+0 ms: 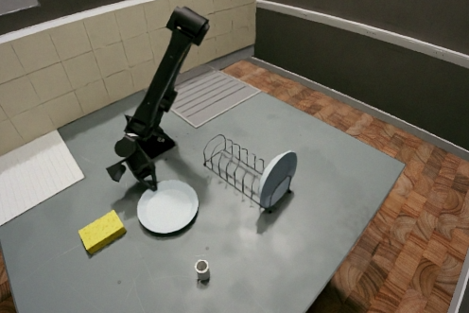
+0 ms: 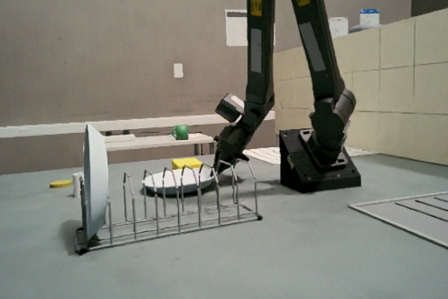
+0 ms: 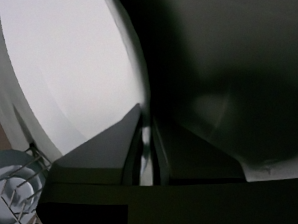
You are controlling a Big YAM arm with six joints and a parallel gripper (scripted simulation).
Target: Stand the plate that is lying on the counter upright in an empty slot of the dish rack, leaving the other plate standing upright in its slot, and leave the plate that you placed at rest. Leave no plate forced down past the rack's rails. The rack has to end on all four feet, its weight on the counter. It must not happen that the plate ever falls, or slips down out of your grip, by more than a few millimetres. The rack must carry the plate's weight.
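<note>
A pale blue plate (image 1: pixel 167 206) lies flat on the grey counter, left of the wire dish rack (image 1: pixel 236 165). My gripper (image 1: pixel 152 185) is down at the plate's far rim and is shut on that rim. In the wrist view the closed fingers pinch the plate's thin edge (image 3: pixel 73 56). The plate also shows behind the rack in the exterior view (image 2: pixel 178 181), with the gripper (image 2: pixel 222 167) at its right edge. A second pale blue plate (image 1: pixel 279 179) (image 2: pixel 96 180) stands upright in the rack's end slot. The other slots are empty.
A yellow sponge (image 1: pixel 101 231) lies left of the flat plate. A small white cup (image 1: pixel 202 269) stands near the counter's front. The arm's black base (image 2: pixel 318 162) sits behind the rack. A ribbed drain mat (image 1: pixel 213 95) lies at the back.
</note>
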